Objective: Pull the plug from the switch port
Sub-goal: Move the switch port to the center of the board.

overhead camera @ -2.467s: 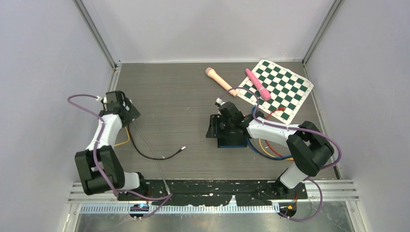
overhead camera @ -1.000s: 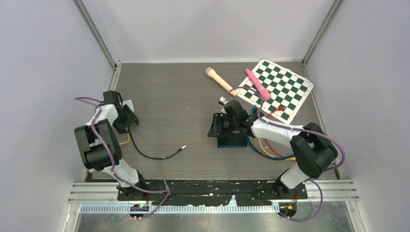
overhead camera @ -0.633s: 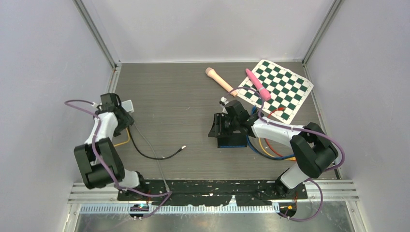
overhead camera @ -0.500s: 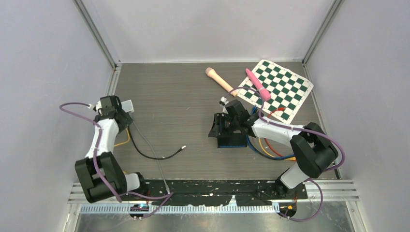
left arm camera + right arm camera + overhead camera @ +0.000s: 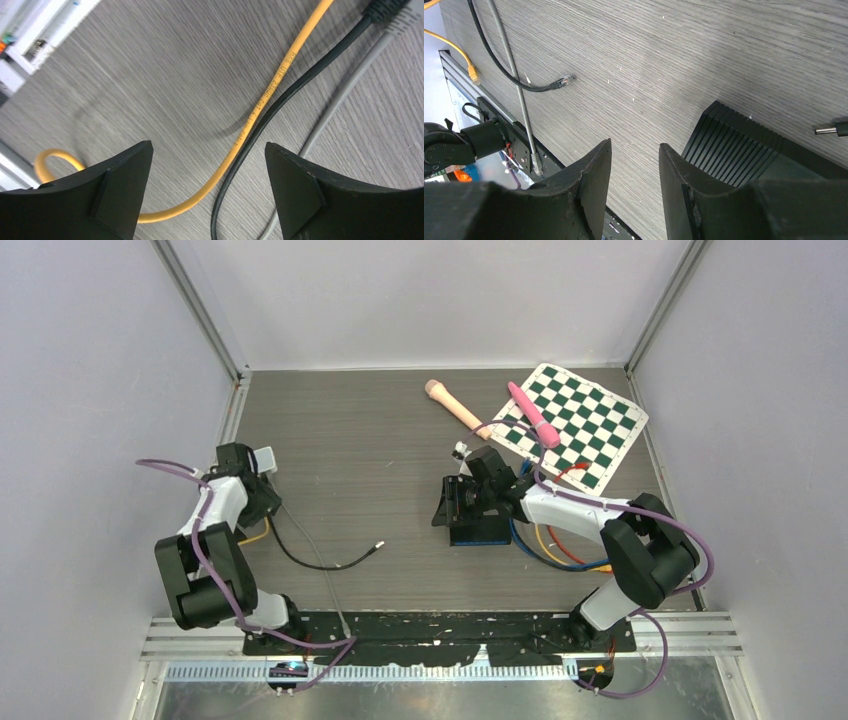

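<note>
A small white switch box (image 5: 265, 457) lies at the left of the table. A yellow cable (image 5: 256, 533), a black cable (image 5: 300, 560) and a grey cable (image 5: 322, 578) run out from it. My left gripper (image 5: 262, 504) hovers just in front of it, open and empty. In the left wrist view the gripper (image 5: 209, 147) straddles the yellow cable (image 5: 280, 75) and the black cable (image 5: 300, 85). A black plug boot (image 5: 385, 7) and a grey one (image 5: 406, 17) show at the top right; the ports are out of view. My right gripper (image 5: 455, 502) is open and empty beside a ribbed black box (image 5: 744, 140).
The black cable's free plug (image 5: 378, 549) lies mid-table and also shows in the right wrist view (image 5: 566, 80). Blue, orange and red cables (image 5: 545, 540) lie beside the black box (image 5: 478, 525). A checkered mat (image 5: 580, 422) and two sticks, one pink and one tan, lie at the back right.
My left arm has swung about near the white box, and its gripper now sits lower, over the cables. The right arm has barely moved.
</note>
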Controlling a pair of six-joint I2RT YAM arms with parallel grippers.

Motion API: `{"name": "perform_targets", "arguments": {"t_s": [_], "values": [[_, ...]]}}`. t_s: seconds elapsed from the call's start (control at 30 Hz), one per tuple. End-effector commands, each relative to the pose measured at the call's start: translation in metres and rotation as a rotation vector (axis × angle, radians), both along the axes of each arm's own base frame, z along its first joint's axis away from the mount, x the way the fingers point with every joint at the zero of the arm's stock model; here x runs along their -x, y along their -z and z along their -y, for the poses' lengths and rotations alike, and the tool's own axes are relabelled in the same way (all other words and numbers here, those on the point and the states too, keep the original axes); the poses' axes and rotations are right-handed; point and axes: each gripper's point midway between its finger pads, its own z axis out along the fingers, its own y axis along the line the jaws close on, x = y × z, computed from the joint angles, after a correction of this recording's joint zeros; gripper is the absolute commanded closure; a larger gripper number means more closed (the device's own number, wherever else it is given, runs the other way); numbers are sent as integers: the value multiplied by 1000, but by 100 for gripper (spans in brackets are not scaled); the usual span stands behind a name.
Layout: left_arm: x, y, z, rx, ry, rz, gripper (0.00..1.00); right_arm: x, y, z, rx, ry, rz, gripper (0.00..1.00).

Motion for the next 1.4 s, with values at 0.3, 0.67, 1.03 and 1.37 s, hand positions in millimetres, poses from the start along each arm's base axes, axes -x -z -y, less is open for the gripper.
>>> {"name": "perform_targets", "arguments": {"t_s": [0.3, 0.67, 1.03, 1.37], "values": [[-14, 17, 91, 414, 186, 123, 23, -8, -19, -8, -69, 17, 34, 53], [-15, 25, 165, 506, 458, 101, 29, -5, -12, -5, -64, 25, 28, 53], [-9, 24, 203, 499, 594, 78, 35, -4, -10, -3, -59, 23, 36, 53], [-8, 5, 197, 450, 612, 156, 30, -17, -33, -43, -36, -186, 132, 47]]}}
